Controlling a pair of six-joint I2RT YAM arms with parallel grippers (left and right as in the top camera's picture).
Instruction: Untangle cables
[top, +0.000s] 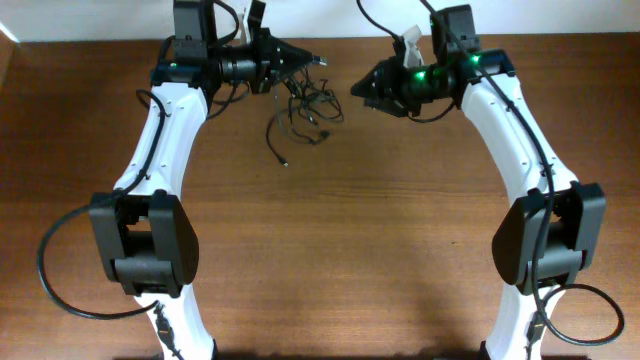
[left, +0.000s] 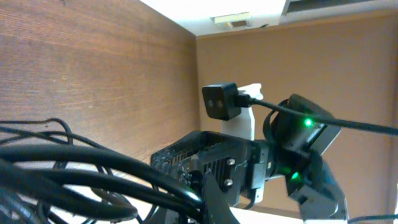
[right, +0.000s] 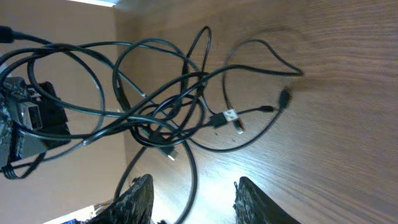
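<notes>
Item: cables (top: 303, 105). Thin black cords in knotted bunch, between arms. Left gripper (top: 308, 60) clenched on upper strands; lower ends hung above table (top: 330, 230). Likely light, limp, snag-prone. Right gripper (right: 194, 190) parted, empty. Suggested hold: loose plug end (right: 230, 116), outside knot.

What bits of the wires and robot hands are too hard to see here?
Overhead: the cables are too small to count or trace.
Left wrist: the strands are blurred against the lens and cut off by the edge.
Right wrist: the left gripper is cropped by the left edge, strands covering its tips.
</notes>
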